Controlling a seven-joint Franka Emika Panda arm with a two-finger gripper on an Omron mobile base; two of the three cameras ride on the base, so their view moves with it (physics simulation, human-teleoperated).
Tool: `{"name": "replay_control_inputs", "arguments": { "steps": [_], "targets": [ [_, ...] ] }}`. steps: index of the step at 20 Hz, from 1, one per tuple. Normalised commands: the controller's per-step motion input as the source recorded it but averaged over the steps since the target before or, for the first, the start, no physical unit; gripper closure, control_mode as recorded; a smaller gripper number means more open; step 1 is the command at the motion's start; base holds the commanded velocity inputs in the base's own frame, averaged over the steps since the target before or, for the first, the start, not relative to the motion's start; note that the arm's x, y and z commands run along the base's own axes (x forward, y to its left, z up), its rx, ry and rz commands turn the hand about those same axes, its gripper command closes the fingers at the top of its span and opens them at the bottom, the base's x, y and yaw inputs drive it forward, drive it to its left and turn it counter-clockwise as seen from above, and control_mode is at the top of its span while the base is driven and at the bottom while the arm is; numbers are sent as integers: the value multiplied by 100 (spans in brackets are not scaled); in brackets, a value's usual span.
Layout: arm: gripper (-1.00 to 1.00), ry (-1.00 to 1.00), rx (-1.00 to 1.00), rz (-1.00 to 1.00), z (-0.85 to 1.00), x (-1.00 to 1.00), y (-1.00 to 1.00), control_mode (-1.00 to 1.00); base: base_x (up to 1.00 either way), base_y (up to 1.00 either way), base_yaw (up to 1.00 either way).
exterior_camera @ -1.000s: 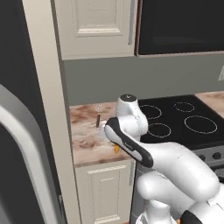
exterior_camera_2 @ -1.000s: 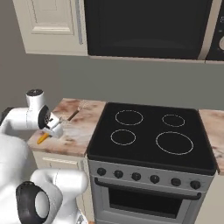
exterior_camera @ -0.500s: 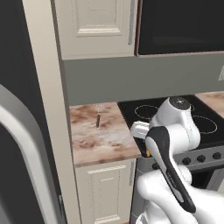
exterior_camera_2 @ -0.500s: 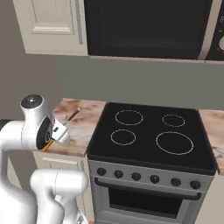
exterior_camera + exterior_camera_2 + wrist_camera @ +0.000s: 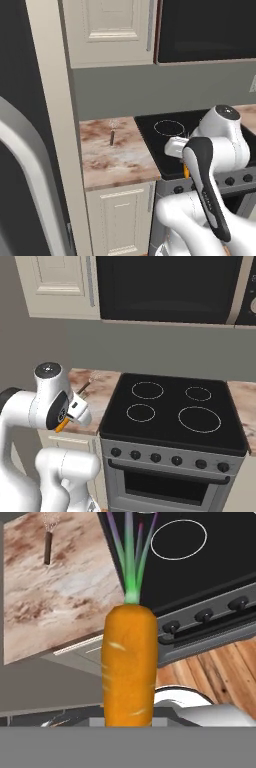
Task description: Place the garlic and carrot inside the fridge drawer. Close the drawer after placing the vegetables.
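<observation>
the landmark was the black stove (image 5: 172, 411), which stood between two stretches of marble counter (image 5: 112, 157) under a dark microwave (image 5: 167, 286).

the carrot (image 5: 129, 667) was pinched in the gripper (image 5: 67, 418), clear of the counter and off every surface. in the hand view its orange body stood upright in the middle of the picture, with the green leafy top pointing away from the hand toward the stove's near left corner. the fingertips themselves were hidden behind the carrot; the jaws stood pressed against it.

in the right base view the gripper hung just beside the stove's left front corner, over the counter edge, and a short orange piece of the carrot (image 5: 60, 426) showed below the white wrist. in the left base view the same orange piece (image 5: 186, 172) showed at the stove's front edge, between the wrist and the dark forearm link.

a whisk (image 5: 113, 134) with a dark handle lay on the counter to the left of the stove, well apart from the gripper.

cream cabinet doors (image 5: 107, 30) hung above the counter, left of the microwave. below the stove top ran a row of dark knobs (image 5: 167, 458). wooden flooring (image 5: 220, 667) showed beneath the stove front in the hand view.
</observation>
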Motion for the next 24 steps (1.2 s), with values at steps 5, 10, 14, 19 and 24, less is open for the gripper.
{"name": "replay_control_inputs", "arguments": {
  "steps": [5,10,14,19,24],
  "targets": [
    [100,4,0,0,-15,-41,-19,-100,0,0,0],
    [100,0,0,0,0,0,0,100,-100,-23,0],
    [100,0,0,0,0,0,0,100,-100,-3,0],
    [100,0,0,0,0,0,0,100,-100,7,0],
    [100,0,0,0,0,0,0,100,-96,67,9]
  ]
}}
